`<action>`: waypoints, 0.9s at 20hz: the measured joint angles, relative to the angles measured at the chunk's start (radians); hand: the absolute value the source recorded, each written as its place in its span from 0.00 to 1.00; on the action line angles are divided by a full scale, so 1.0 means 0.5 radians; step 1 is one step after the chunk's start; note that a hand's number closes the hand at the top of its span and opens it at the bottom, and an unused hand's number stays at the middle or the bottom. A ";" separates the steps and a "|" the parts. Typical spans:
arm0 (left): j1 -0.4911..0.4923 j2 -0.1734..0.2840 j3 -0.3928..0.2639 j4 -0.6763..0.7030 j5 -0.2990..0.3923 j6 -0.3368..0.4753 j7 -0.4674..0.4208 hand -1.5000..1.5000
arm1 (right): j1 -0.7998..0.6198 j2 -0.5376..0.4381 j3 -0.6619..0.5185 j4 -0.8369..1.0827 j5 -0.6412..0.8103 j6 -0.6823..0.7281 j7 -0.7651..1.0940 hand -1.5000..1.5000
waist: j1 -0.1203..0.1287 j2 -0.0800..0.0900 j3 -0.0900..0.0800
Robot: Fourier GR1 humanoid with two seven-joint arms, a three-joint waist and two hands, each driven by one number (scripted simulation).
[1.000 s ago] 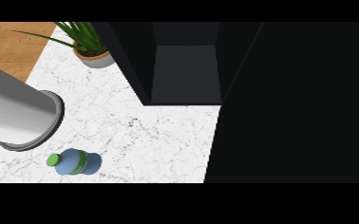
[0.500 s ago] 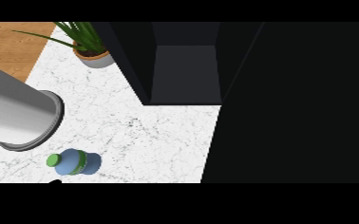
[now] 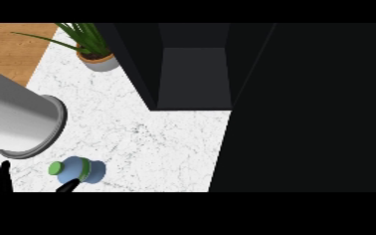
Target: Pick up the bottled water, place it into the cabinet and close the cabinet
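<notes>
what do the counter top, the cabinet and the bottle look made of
Counter top: looks like white marble or stone, with fine grey veins.
Cabinet: dark, matte panels; the material is unclear.
Bottled water: probably plastic, a bluish body with a green cap.
</notes>
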 measured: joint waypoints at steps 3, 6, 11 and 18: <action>-0.078 -0.001 0.028 0.135 0.019 -0.035 -0.057 0.00 | -0.009 -0.025 -0.021 -0.007 0.000 -0.024 0.005 0.00 | -0.003 0.002 0.000; -0.112 -0.023 0.031 0.307 0.053 -0.079 -0.195 0.00 | -0.001 -0.048 -0.004 -0.004 0.001 -0.043 -0.017 0.00 | -0.003 0.002 0.001; -0.188 -0.036 -0.010 0.560 0.126 -0.082 -0.384 0.00 | 0.004 -0.093 -0.001 -0.005 0.005 -0.079 -0.043 0.00 | -0.004 0.002 0.000; -0.328 -0.039 0.015 0.936 0.245 -0.115 -0.624 0.00 | -0.023 -0.112 0.042 0.005 0.013 -0.133 -0.048 0.00 | -0.002 0.004 0.000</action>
